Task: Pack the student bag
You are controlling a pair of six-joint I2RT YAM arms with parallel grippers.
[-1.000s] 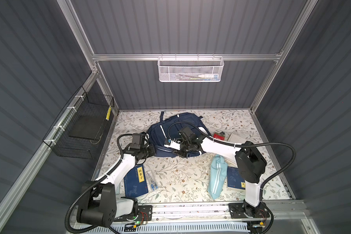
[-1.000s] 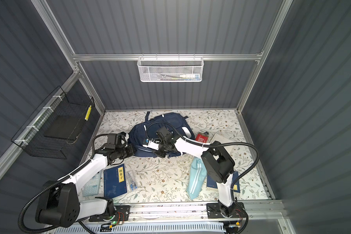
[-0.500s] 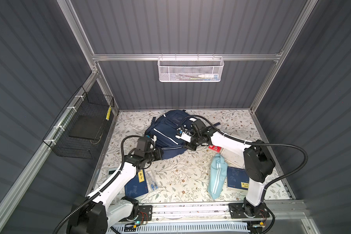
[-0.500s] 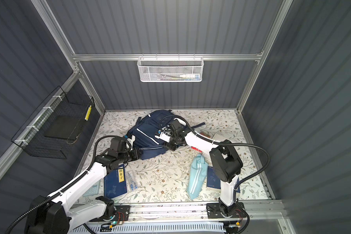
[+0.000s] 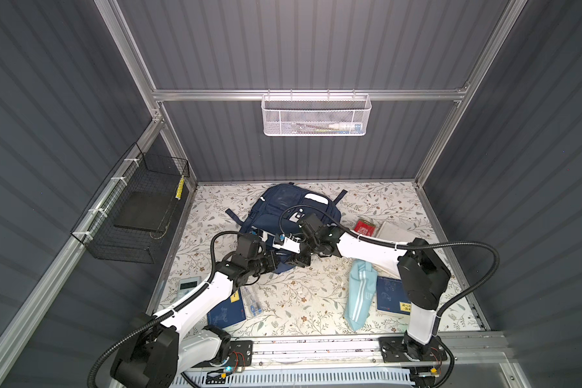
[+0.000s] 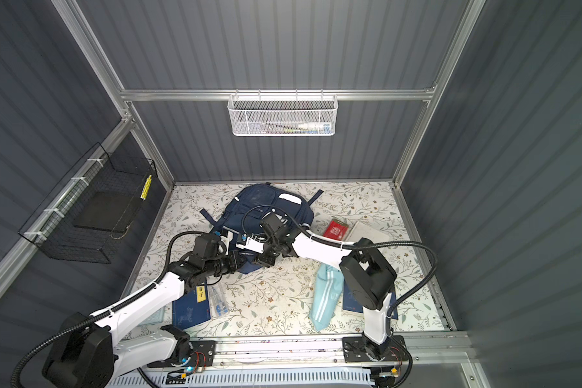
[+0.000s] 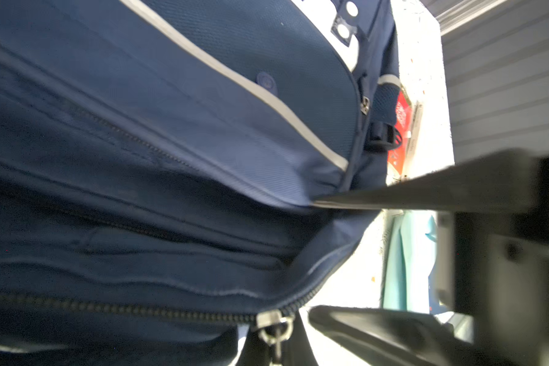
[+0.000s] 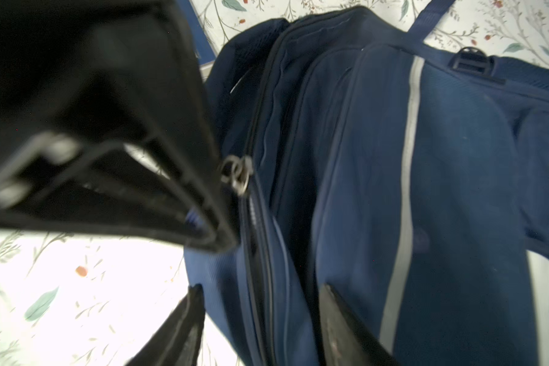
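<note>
The student bag (image 5: 284, 210), a navy backpack with a white stripe (image 8: 406, 177), lies at the back middle of the floral table in both top views. Both grippers meet at its near edge. My left gripper (image 5: 277, 263) is shut on the metal zipper pull (image 7: 274, 328) of the bag's outer zip; the right wrist view shows its black tip against the pull's ring (image 8: 235, 174). My right gripper (image 8: 262, 286) is open. Its fingers (image 8: 339, 326) stand on either side of the zipped edge, just beside the left gripper (image 6: 241, 265).
A light-blue striped pouch (image 5: 360, 295) and a blue notebook (image 5: 392, 295) lie front right. A red booklet (image 5: 365, 228) and white book (image 5: 397, 230) lie behind them. Front left are another blue notebook (image 5: 227, 310), a clear pen pack (image 5: 252, 299) and a calculator (image 5: 189, 285). Wire baskets hang on the walls.
The right gripper has opened and come back to the bag's near edge. The left gripper has moved right and forward while staying shut. The bag has turned a little.
</note>
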